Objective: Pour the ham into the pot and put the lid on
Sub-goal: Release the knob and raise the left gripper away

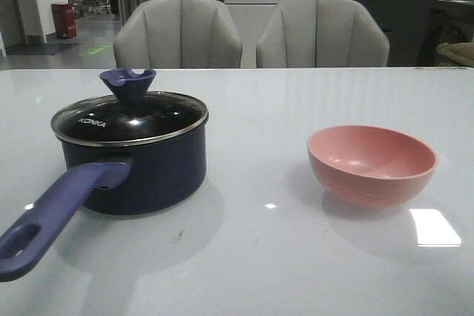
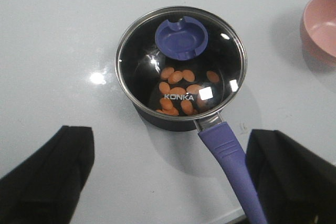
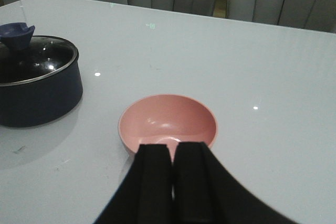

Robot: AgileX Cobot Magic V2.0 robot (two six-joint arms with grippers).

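Note:
The dark navy pot [image 1: 148, 172] stands on the left of the table, its blue-purple handle [image 1: 59, 209] pointing toward the front edge. The glass lid [image 1: 129, 118] with the blue knob [image 1: 128, 83] sits flat on its rim. Through the lid [image 2: 142, 61], the orange ham [image 2: 176, 90] pieces lie on the pot's bottom. My left gripper [image 2: 170, 148] hangs open high above the table beside the handle [image 2: 231, 156], holding nothing. My right gripper [image 3: 173, 148] is shut and empty, high above the table and well back from the pink bowl. Neither gripper shows in the front view.
The salmon-pink bowl [image 1: 370, 162] stands empty on the right of the table, a hand's width or more from the pot. Two grey chairs [image 1: 178, 31] are pushed up to the table's far edge.

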